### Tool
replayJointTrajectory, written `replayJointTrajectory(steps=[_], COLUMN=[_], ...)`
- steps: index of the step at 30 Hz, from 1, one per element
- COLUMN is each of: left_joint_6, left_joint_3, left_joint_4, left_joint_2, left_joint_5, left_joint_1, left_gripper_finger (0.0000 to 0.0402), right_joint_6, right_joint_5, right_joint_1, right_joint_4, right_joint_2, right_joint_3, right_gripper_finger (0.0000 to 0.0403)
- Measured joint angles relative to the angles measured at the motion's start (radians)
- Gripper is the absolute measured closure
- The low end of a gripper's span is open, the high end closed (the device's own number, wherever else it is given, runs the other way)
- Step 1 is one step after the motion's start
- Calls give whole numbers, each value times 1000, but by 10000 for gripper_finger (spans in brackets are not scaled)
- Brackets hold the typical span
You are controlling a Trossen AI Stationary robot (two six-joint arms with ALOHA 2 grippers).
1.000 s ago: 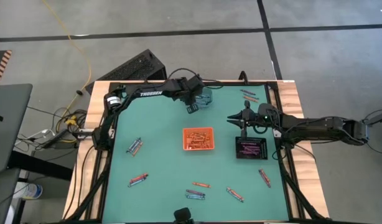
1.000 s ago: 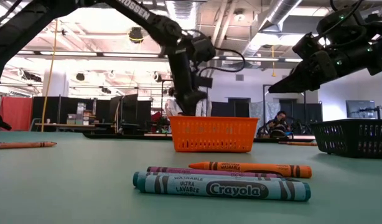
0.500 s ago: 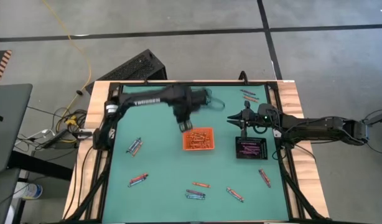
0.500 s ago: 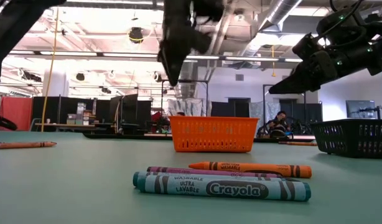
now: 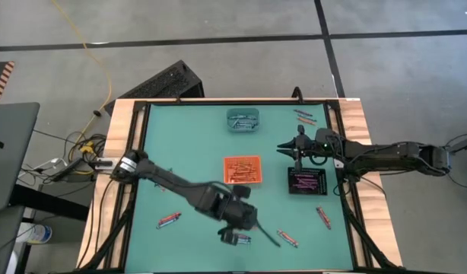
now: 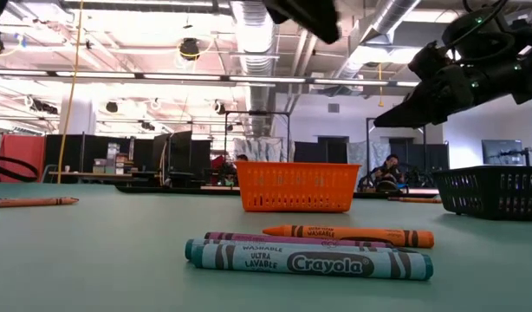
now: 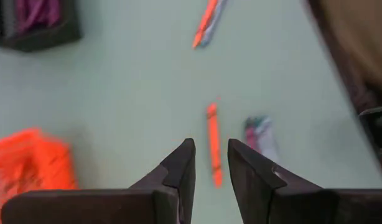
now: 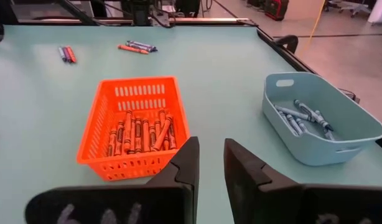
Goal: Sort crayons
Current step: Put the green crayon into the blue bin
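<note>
Crayons lie loose on the green table. Three, teal [image 6: 309, 260], purple [image 6: 283, 238] and orange [image 6: 348, 234], lie side by side near the front edge. My left gripper [image 5: 232, 230] hovers above them, fingers a little apart with nothing between them; its wrist view shows the orange crayon [image 7: 211, 143] just beyond the tips [image 7: 211, 155]. My right gripper [image 5: 283, 144] hangs in the air at the right between the trays, fingers slightly apart [image 8: 209, 158] and empty. The orange tray [image 8: 136, 127] holds orange crayons, the teal tray [image 8: 318, 115] blue-grey ones, and the black tray [image 5: 306, 181] purple ones.
More crayons lie at the front left [image 5: 167, 220], front right [image 5: 287, 237], right [image 5: 323, 217] and far right corner [image 5: 303, 116]. A black frame [image 5: 142, 137] runs around the table. The left arm [image 5: 173, 183] stretches across the table's left half.
My left gripper has swung from above the teal tray at the far edge, past the orange tray, to the near edge above the three crayons, turning as it went. The teal tray now shows uncovered. The crayons have not moved.
</note>
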Motion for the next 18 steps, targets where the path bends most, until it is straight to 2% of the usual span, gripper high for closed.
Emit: replayJointTrajectory(steps=[4,8,10,14,18], left_joint_6=[29,38,36,41,42], left_joint_3=[-98,-190,-244,-303,-324], left_joint_4=[169,290,341,378,376], left_joint_2=[0,1,0,3,0], left_joint_5=[20,31,77,193,242], left_joint_1=[-20,8,26,50,54], left_gripper_finger=[318,318,318,318,318], right_joint_6=[0,0,0,-12,-17], right_joint_5=[0,1,2,3,3], right_joint_1=[6,6,6,6,6], right_joint_4=[6,6,3,2,-2], right_joint_2=[0,0,0,0,0], right_joint_3=[0,0,0,0,0], right_gripper_finger=[332,332,332,332,332])
